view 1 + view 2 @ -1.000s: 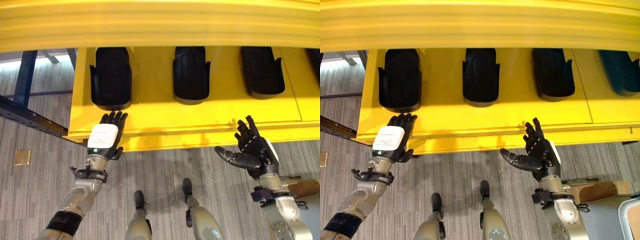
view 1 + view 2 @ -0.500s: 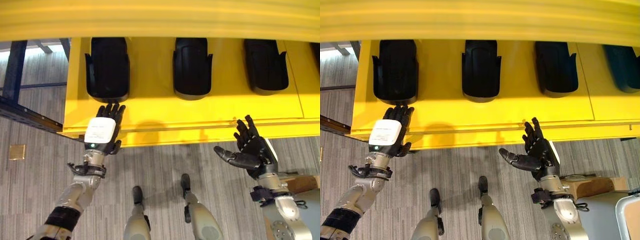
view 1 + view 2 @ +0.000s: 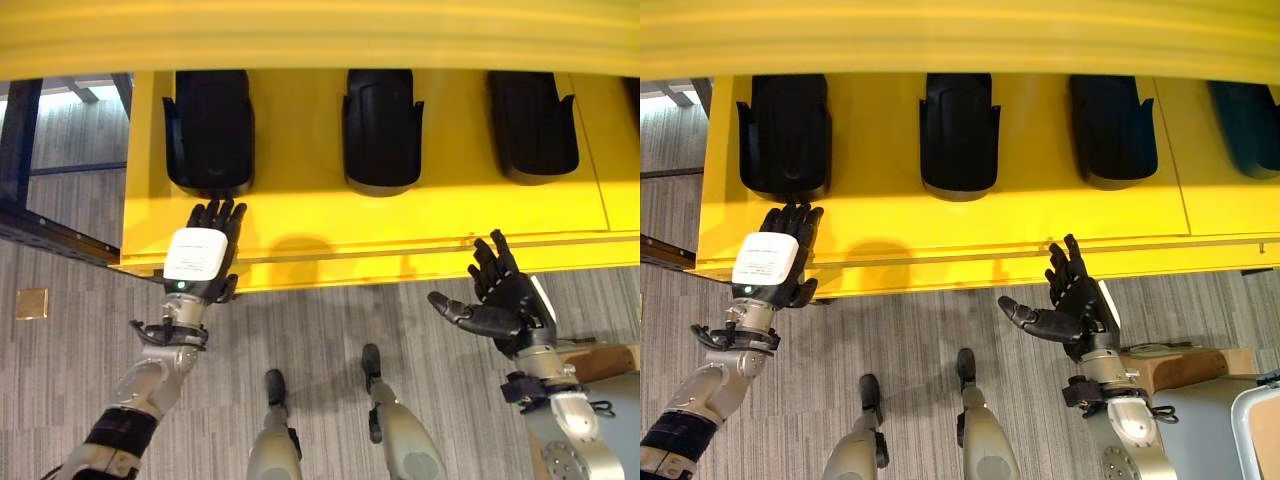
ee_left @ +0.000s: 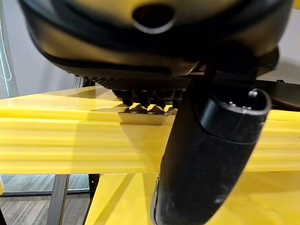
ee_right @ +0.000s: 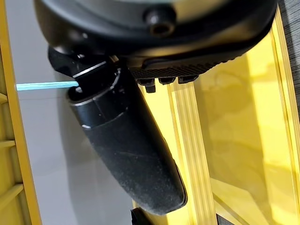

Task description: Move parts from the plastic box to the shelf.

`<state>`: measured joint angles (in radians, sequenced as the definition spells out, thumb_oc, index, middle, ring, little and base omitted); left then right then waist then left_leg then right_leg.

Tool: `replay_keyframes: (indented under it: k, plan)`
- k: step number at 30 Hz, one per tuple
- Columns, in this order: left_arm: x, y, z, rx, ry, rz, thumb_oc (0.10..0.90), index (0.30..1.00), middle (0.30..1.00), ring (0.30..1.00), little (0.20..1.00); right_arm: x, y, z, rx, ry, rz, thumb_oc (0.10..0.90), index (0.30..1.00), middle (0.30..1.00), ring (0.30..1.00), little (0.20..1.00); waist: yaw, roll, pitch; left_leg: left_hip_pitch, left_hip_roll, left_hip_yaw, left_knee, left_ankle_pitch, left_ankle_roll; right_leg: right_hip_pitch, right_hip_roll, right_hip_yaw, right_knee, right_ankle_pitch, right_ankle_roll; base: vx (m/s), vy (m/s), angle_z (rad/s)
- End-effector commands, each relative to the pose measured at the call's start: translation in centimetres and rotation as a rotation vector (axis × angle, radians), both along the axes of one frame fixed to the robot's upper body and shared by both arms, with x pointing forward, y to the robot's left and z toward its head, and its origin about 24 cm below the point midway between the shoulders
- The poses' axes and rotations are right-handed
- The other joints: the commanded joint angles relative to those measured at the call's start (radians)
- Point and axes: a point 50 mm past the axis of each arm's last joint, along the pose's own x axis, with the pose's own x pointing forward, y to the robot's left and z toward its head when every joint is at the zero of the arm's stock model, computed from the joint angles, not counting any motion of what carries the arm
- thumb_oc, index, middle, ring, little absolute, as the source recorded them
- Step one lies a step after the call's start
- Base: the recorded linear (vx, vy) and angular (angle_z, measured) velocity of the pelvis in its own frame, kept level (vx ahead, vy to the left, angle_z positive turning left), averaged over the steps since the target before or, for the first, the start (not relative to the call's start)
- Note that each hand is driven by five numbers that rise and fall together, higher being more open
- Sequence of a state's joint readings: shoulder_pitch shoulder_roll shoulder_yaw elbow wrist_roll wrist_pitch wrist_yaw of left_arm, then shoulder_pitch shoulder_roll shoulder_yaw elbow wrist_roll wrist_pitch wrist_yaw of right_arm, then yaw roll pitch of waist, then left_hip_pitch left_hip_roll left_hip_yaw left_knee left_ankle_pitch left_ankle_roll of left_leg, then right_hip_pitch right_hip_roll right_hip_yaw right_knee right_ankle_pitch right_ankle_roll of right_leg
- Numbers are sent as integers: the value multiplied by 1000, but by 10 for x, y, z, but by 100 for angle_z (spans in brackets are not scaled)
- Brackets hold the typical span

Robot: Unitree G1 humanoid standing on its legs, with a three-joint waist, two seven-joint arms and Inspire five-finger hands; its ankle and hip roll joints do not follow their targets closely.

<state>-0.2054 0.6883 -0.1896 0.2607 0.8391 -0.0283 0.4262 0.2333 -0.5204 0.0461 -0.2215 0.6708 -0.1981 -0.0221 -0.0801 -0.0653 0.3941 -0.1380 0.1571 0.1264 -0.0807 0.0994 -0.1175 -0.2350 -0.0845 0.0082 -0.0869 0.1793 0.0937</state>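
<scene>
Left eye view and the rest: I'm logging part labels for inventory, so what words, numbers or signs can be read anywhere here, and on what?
None can be read.
White cover on the back of the left robot hand: faint print, too small and blurred to read.
Black parts on the yellow shelf: no label visible.
Right robot hand: no markings visible.

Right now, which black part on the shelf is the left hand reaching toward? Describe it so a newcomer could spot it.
On the yellow shelf, black parts lie in a row. It is the leftmost part, nearest the shelf's left end. It alone has the open left hand just below it.
</scene>
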Motion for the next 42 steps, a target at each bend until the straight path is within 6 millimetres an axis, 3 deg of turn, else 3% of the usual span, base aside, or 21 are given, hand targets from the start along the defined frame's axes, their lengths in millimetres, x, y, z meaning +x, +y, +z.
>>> replay_keyframes:
  k: [1, 11, 14, 26, 42]
  plan:
    - [-3, 7, 18, -49, -64, -5, 900, 1000, 1000, 1000, 1000, -2, 2, 50, -7, -286, 12, 900, 1000, 1000, 1000, 1000, -24, -48, -33, -114, 30, -45, 199, -70, 11, 38, -57, -22, 110, -142, 1, 0, 0, 0]
    - [-64, -14, 10, -213, 57, -214, 900, 1000, 1000, 1000, 1000, 5, 8, 57, -50, -317, 40, 900, 1000, 1000, 1000, 1000, 10, -36, -53, -91, 26, -59, 183, -72, 19, 66, -58, -34, 109, -150, -2, 5, -12, 3]
    - [-68, -17, 10, -240, 76, -236, 900, 1000, 1000, 1000, 1000, 8, 13, 58, -88, -316, 68, 900, 1000, 1000, 1000, 1000, 14, -34, -59, -82, 24, -60, 178, -72, 20, 75, -58, -38, 107, -153, -1, 3, -21, 8]
    - [-61, -47, 13, -276, 130, -408, 900, 1000, 1000, 1000, 1000, 38, 39, 65, -225, -346, 142, 900, 1000, 1000, 1000, 1000, 31, -16, -107, -25, 12, -68, 139, -64, 26, 133, -63, -55, 92, -162, 0, 2, -10, 5]
    - [-64, -55, -3, -335, 249, -444, 900, 1000, 1000, 1000, 1000, 72, 59, 79, -398, -396, 135, 900, 1000, 1000, 1000, 1000, 51, 8, -167, 41, 15, -66, 109, -56, 28, 194, -56, -56, 75, -172, -3, 4, -7, 1]
